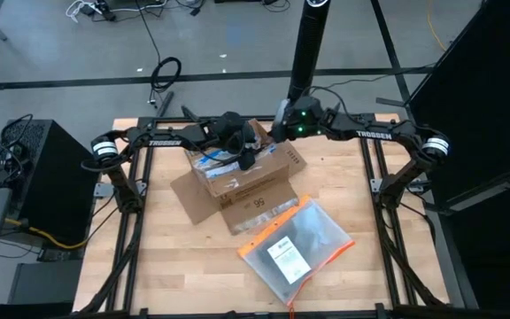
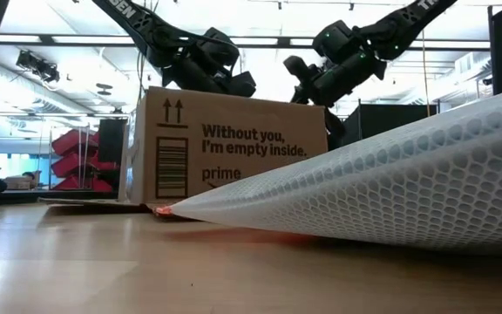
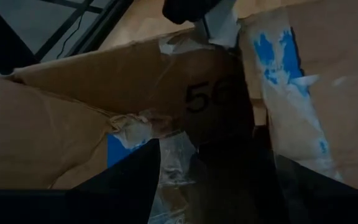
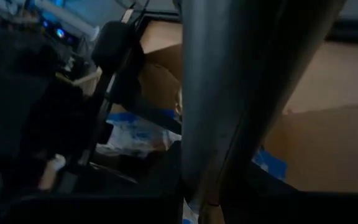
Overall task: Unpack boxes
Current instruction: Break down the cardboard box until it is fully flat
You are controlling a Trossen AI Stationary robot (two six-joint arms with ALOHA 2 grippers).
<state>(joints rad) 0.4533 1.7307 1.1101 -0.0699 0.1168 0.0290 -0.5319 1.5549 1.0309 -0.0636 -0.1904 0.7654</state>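
Sitting at the table's (image 1: 149, 266) far middle, the box (image 1: 246, 182) has open flaps. Its inside is mostly hidden by both arms. The left gripper (image 1: 244, 152) reaches in, half open. The right gripper (image 1: 277, 131), squeezed shut, pinches the edge of a raised box flap. A clear pouch (image 1: 295, 248) lies nearer.

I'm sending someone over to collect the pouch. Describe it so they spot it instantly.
Start at the wooden table and find the brown cardboard box near its far middle, where both arms meet. Just in front of the box, toward the near right, lies the flat clear plastic pouch. Its orange edge, white label and see-through skin set it apart from the brown box.
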